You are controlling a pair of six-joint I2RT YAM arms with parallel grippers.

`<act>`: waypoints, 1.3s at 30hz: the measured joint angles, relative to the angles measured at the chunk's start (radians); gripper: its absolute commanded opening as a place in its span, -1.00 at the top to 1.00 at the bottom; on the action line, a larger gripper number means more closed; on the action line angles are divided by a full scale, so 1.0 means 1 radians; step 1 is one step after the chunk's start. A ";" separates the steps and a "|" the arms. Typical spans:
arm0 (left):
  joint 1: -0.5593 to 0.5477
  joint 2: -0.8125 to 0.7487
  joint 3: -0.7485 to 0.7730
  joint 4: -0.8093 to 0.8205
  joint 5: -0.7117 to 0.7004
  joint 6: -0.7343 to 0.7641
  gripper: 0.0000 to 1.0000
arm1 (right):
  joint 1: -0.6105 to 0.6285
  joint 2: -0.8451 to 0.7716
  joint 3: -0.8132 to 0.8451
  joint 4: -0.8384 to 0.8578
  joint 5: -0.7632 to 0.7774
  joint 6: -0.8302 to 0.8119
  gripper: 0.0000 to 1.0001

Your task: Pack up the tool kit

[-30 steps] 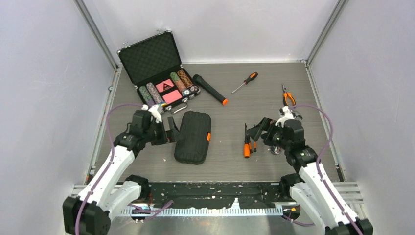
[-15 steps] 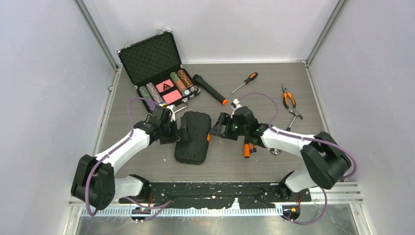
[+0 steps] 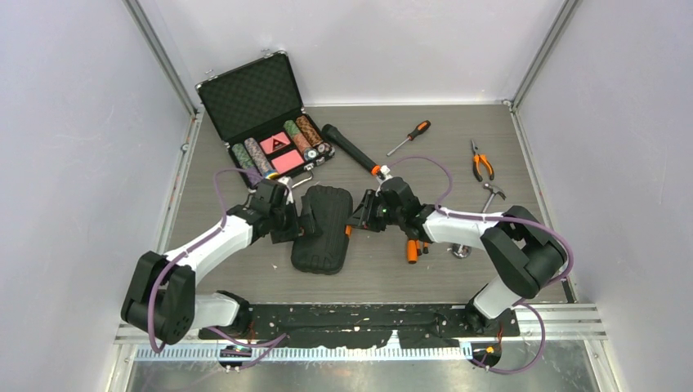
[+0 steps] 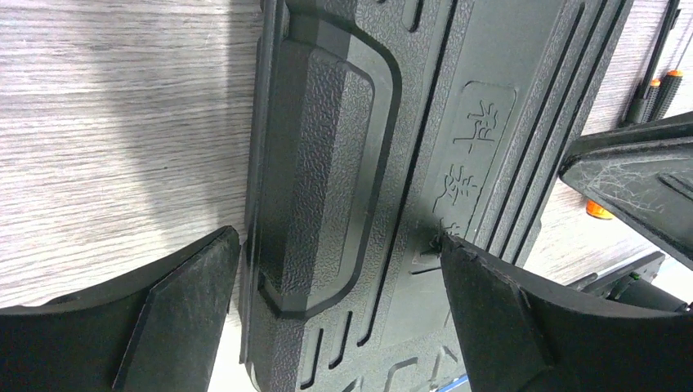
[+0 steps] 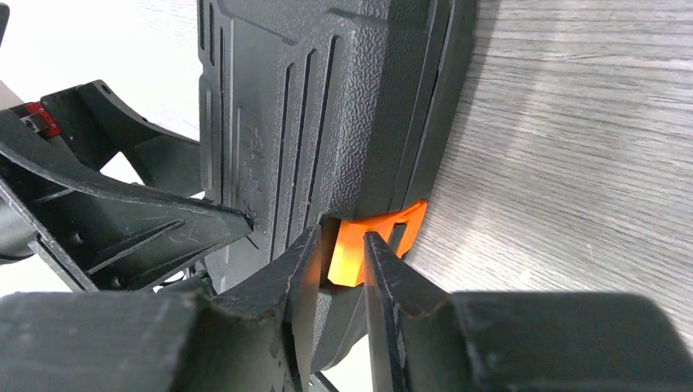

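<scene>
Tool case (image 3: 323, 229): black ribbed plastic, closed, lying flat just nearside of the poker chip case (image 3: 249, 98). Likely stiff, fairly light, grippy, not fragile. Best hold: orange latch (image 5: 372, 245), now close to the narrowed right gripper (image 5: 343, 245). Left gripper (image 4: 337, 241) is spread wide astride the opposite long edge.

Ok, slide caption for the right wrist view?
Right gripper closes in on the orange latch on the closed black tool case.

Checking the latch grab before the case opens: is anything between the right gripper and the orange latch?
Nothing visible does. The right gripper closes in on the orange latch on the tool kit case directly; the open left gripper straddles the opposite side, away from the latch.
</scene>
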 measured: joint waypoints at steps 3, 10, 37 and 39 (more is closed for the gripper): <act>0.000 -0.006 -0.016 0.019 0.005 -0.019 -0.84 | -0.001 0.003 -0.008 0.021 -0.005 0.005 0.47; 0.000 -0.016 -0.047 0.067 0.015 -0.051 -0.80 | -0.003 0.020 -0.029 0.058 -0.010 0.018 0.47; -0.002 -0.063 -0.099 0.105 -0.016 -0.113 -0.67 | 0.089 0.047 0.207 -0.376 0.220 -0.085 0.39; -0.002 -0.064 -0.100 0.106 -0.019 -0.114 -0.67 | 0.099 0.046 0.217 -0.391 0.254 -0.093 0.42</act>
